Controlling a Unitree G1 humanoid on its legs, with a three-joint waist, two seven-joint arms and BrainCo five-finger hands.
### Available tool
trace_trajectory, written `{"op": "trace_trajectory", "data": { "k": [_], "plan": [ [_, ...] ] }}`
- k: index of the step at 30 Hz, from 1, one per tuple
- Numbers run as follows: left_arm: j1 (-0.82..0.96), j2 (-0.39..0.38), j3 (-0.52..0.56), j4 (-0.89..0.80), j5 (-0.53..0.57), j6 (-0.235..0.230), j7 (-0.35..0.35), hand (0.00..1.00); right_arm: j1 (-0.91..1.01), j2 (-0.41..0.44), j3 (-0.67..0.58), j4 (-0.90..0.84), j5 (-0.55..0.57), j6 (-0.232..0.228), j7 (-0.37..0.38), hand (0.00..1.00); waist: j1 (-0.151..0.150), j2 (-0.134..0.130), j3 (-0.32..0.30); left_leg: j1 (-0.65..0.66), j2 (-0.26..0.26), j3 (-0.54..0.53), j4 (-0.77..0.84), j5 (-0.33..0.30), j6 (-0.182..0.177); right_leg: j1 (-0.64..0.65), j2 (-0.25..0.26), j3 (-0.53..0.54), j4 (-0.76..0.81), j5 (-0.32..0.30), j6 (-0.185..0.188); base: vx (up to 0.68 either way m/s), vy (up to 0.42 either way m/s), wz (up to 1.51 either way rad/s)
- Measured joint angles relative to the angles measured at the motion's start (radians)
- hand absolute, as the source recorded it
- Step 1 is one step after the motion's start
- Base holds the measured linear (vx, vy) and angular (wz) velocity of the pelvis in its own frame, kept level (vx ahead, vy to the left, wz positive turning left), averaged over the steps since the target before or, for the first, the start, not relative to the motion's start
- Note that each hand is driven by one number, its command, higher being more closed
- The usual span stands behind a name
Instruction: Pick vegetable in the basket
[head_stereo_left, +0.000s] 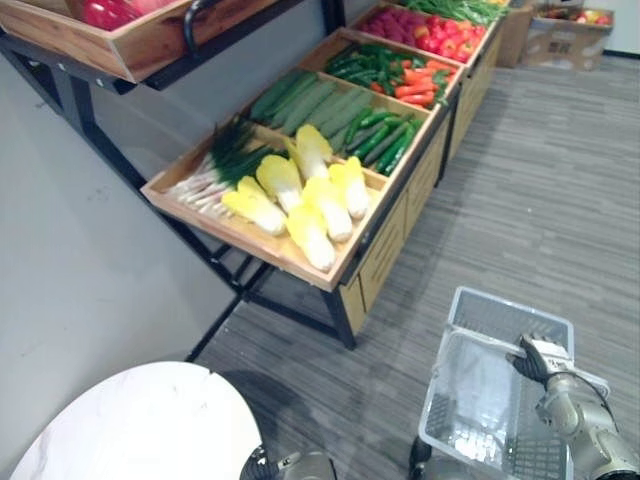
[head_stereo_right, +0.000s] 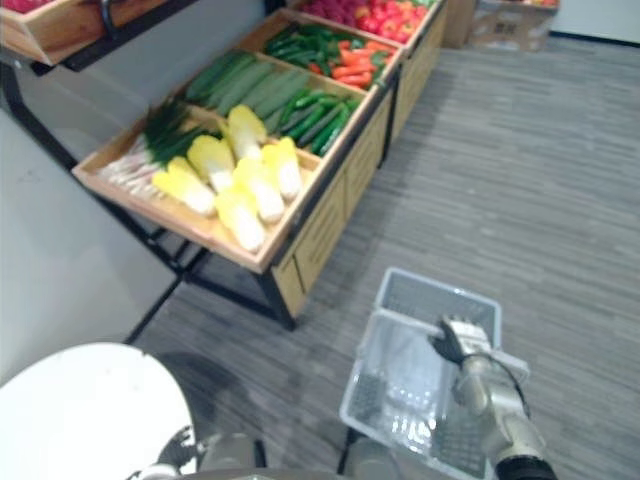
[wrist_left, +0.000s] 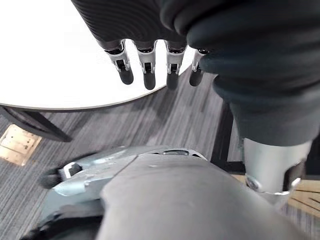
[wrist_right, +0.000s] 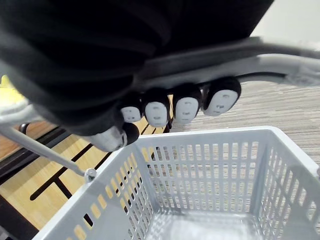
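**Basket gripped at lower right, vegetables on the stand above**

Lower right of the 2 eye views: grey mesh basket (head_stereo_left: 437, 395) against the striped grey floor (head_stereo_left: 560, 200), taken from above by the right hand (head_stereo_left: 533, 360). Lifted off the floor.

Right wrist view: fingers (wrist_right: 187, 107) curled tight round the grey basket handle (wrist_right: 270, 65), with the perforated basket wall just past them.

Left wrist view: left hand (wrist_left: 145, 25) with fingers (wrist_left: 149, 70) straight and loose, gripping nothing, hanging over the edge of the round white table (wrist_left: 50, 60). Same table at the lower left corner of the eye views.

Centre to upper right of the eye views: wooden stand (head_stereo_left: 395, 230) with slanted trays in a row, receding toward the upper right corner.

- Tray 1, nearest: yellow-white cabbages (head_stereo_left: 300, 200), green onions (head_stereo_left: 215, 165) just beside them toward the left edge.
- Tray 2: long pale-green cucumbers (head_stereo_left: 310, 100), darker green pods (head_stereo_left: 385, 135) beside them.
- Tray 3: green peppers (head_stereo_left: 365, 60) and orange carrots (head_stereo_left: 420, 80).
- Tray 4, farthest: magenta vegetables (head_stereo_left: 390, 25) next to red ones (head_stereo_left: 450, 40).

Upper left corner: a higher wooden tray (head_stereo_left: 130, 50) with red produce (head_stereo_left: 105, 12).

Upper right corner: cardboard boxes (head_stereo_left: 565, 35) on the floor.

All vegetables in their trays, well apart from the basket and from both hands.
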Motion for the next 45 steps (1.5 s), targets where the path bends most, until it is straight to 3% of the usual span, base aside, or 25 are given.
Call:
{"op": "trace_trajectory", "data": {
  "k": [2,4,6,7,8,11,13,14,15,17,19,20,21,23,26,27,28,29,30,33,35,37,39,41,45],
  "plan": [
    [0.000,-0.003,-0.001,0.001,0.005,0.001,0.008,0.00,0.016,0.004,-0.013,0.000,0.000,0.003,-0.002,1.00,-0.005,0.005,-0.003,0.003,-0.057,0.039,-0.343,0.051,-0.016,0.026,-0.015,-0.025,-0.010,-0.006,0.032,0.19,0.119,0.32],
    [0.005,-0.010,-0.002,0.003,0.009,0.002,0.010,0.00,0.018,0.004,-0.013,0.000,0.000,0.005,-0.002,1.00,-0.001,0.019,-0.012,-0.001,-0.074,0.038,-0.505,0.111,-0.025,0.037,-0.002,-0.030,-0.026,-0.012,0.053,0.24,0.221,0.11],
    [0.014,-0.023,-0.001,0.011,0.016,0.002,0.015,0.00,0.020,0.004,-0.009,0.002,-0.001,0.008,-0.002,1.00,0.008,0.047,-0.029,0.006,-0.057,0.025,-0.532,0.163,-0.009,0.057,0.022,-0.018,-0.026,-0.033,0.082,0.27,0.254,-0.16],
    [0.019,-0.024,0.004,0.012,0.035,0.002,0.018,0.00,0.020,0.005,0.002,0.002,-0.001,0.011,-0.002,1.00,0.019,0.037,-0.032,0.027,-0.069,0.032,-0.523,0.199,0.014,0.082,0.008,0.004,-0.026,-0.046,0.103,0.25,0.222,-0.28],
    [0.024,-0.014,0.011,0.013,0.041,0.003,0.019,0.00,0.017,0.007,0.007,0.001,-0.001,0.007,-0.002,1.00,0.022,0.013,-0.040,0.042,-0.095,0.050,-0.515,0.176,0.042,0.094,-0.019,0.024,-0.030,-0.057,0.118,0.31,0.267,-0.27],
    [0.034,0.002,0.017,0.022,0.044,0.015,0.021,0.00,0.004,0.007,0.023,0.002,0.000,-0.003,-0.011,1.00,0.020,-0.026,-0.064,0.066,-0.155,0.080,-0.512,0.121,0.069,0.079,-0.084,0.060,0.024,-0.095,0.153,0.26,0.176,-0.26],
    [0.048,0.002,0.009,0.024,0.045,0.023,0.027,0.00,-0.011,0.021,0.048,0.004,0.000,-0.003,-0.013,1.00,0.022,-0.030,-0.065,0.114,-0.174,0.114,-0.529,0.093,0.090,-0.052,-0.133,0.144,0.333,-0.122,0.191,0.27,0.173,-0.40],
    [0.055,0.016,-0.018,0.019,0.046,0.022,0.033,0.00,-0.014,0.044,0.071,0.007,-0.001,-0.002,-0.013,1.00,0.016,-0.041,-0.059,0.146,-0.175,0.115,-0.532,0.079,0.092,-0.153,-0.141,0.198,0.555,-0.088,0.249,0.13,0.079,-0.15],
    [0.054,0.034,-0.035,0.019,0.046,0.022,0.034,0.00,-0.018,0.056,0.073,0.008,-0.001,0.000,-0.025,1.00,0.015,-0.049,-0.055,0.163,-0.175,0.115,-0.534,0.071,0.092,-0.185,-0.139,0.219,0.634,-0.072,0.277,0.29,0.077,0.01],
    [0.053,0.058,-0.071,0.015,0.045,0.023,0.035,0.00,-0.036,0.059,0.070,0.007,-0.001,-0.005,-0.029,1.00,0.008,-0.063,-0.053,0.212,-0.169,0.106,-0.526,0.063,0.093,-0.231,-0.159,0.189,0.763,-0.114,0.206,0.27,-0.033,0.23],
    [0.048,0.050,-0.070,-0.001,0.042,0.021,0.035,0.00,-0.050,0.061,0.071,0.008,-0.001,-0.003,-0.029,1.00,-0.001,-0.062,-0.056,0.228,-0.143,0.061,-0.512,0.060,0.091,-0.229,-0.176,0.108,0.659,-0.159,0.130,0.31,-0.163,0.54],
    [0.034,0.040,-0.067,-0.002,0.038,0.020,0.035,0.00,-0.065,0.061,0.070,0.008,-0.003,-0.002,-0.029,1.00,-0.004,-0.049,-0.050,0.227,-0.116,0.032,-0.512,0.065,0.079,-0.229,-0.173,0.090,0.541,-0.162,0.124,0.25,-0.206,0.60],
    [0.029,0.037,-0.063,-0.002,0.038,0.020,0.035,0.00,-0.073,0.061,0.069,0.008,-0.005,-0.002,-0.029,1.00,-0.005,-0.044,-0.047,0.226,-0.104,0.022,-0.512,0.066,0.069,-0.228,-0.172,0.095,0.476,-0.157,0.124,0.20,-0.237,0.55],
    [0.025,0.035,-0.062,0.002,0.038,0.021,0.034,0.00,-0.086,0.061,0.063,0.008,-0.010,0.002,-0.029,1.00,-0.004,-0.047,-0.048,0.223,-0.069,-0.031,-0.511,0.055,0.013,-0.233,-0.184,0.217,0.287,-0.137,0.147,0.20,-0.360,0.57],
    [0.026,0.041,-0.061,0.002,0.038,0.021,0.035,0.00,-0.076,0.062,0.026,0.008,-0.009,0.005,-0.029,1.00,-0.004,-0.062,-0.054,0.205,-0.036,-0.110,-0.495,0.041,-0.067,-0.232,-0.184,0.398,0.257,-0.109,0.151,0.21,-0.547,0.75],
    [0.028,0.062,-0.055,0.002,0.038,0.020,0.035,0.00,-0.069,0.068,0.011,0.007,-0.009,0.010,-0.029,1.00,-0.006,-0.092,-0.066,0.200,-0.027,-0.142,-0.496,0.039,-0.117,-0.211,-0.192,0.433,0.230,-0.077,0.189,0.18,-0.673,0.80],
    [0.022,0.050,-0.023,0.024,0.038,0.026,0.036,0.00,-0.066,0.065,-0.019,0.021,-0.008,0.016,-0.030,1.00,0.001,-0.090,-0.063,0.200,0.014,-0.184,-0.498,0.043,-0.175,-0.198,-0.169,0.386,0.233,-0.075,0.273,0.20,-0.742,0.82],
    [0.027,0.019,-0.011,0.021,0.038,0.028,0.037,0.00,-0.064,0.057,-0.043,0.039,-0.007,0.034,-0.031,1.00,0.007,-0.043,-0.083,0.188,0.063,-0.192,-0.505,0.062,-0.186,-0.195,-0.121,0.346,0.231,-0.076,0.249,0.21,-0.628,0.55],
    [0.038,0.000,0.005,0.020,0.038,0.021,0.035,0.00,-0.062,0.044,-0.055,0.042,-0.006,0.044,-0.032,1.00,0.013,-0.006,-0.091,0.195,0.108,-0.182,-0.522,0.098,-0.179,-0.196,-0.066,0.318,0.250,-0.088,0.218,0.17,-0.456,0.36],
    [0.040,-0.020,0.063,0.020,0.036,0.021,0.036,0.00,-0.061,0.029,-0.058,0.067,-0.005,0.042,-0.034,1.00,0.011,0.010,-0.090,0.163,0.185,-0.196,-0.516,0.218,-0.175,-0.178,0.006,0.251,0.252,-0.094,0.169,0.08,-0.382,0.33],
    [0.044,-0.018,0.098,0.015,0.028,0.020,0.035,0.00,-0.040,0.030,-0.099,0.087,0.009,0.040,-0.038,1.00,0.003,-0.004,-0.085,0.121,0.199,-0.171,-0.490,0.343,-0.088,-0.126,0.020,0.196,0.190,-0.077,0.131,0.06,-0.379,0.58],
    [0.045,-0.014,0.105,0.003,0.029,0.021,0.037,0.00,-0.009,0.028,-0.162,0.090,0.011,0.041,-0.054,1.00,-0.012,-0.024,-0.071,0.100,0.209,-0.026,-0.473,0.426,-0.005,-0.074,0.017,0.141,0.132,-0.068,0.106,-0.02,-0.306,0.74],
    [0.048,-0.020,0.104,-0.002,0.030,0.021,0.037,0.00,0.017,0.026,-0.209,0.101,0.011,0.049,-0.073,1.00,-0.012,-0.018,-0.073,0.094,0.199,0.067,-0.412,0.387,-0.004,-0.044,0.009,0.115,0.112,-0.072,0.099,-0.04,-0.136,0.42],
    [0.061,-0.025,0.103,-0.021,0.034,0.022,0.037,0.00,0.051,0.024,-0.239,0.120,0.033,0.061,-0.073,1.00,-0.015,-0.015,-0.072,0.094,0.154,0.134,-0.329,0.245,0.001,-0.024,0.001,0.099,0.081,-0.068,0.095,-0.02,0.004,0.24],
    [0.074,-0.028,0.098,-0.022,0.041,0.022,0.038,0.00,0.094,0.022,-0.315,0.134,0.041,0.059,-0.073,1.00,-0.033,-0.001,-0.078,0.108,0.108,0.165,-0.407,0.178,-0.007,-0.023,-0.008,0.063,0.057,-0.052,0.119,-0.01,0.120,0.40]
  ]
}}
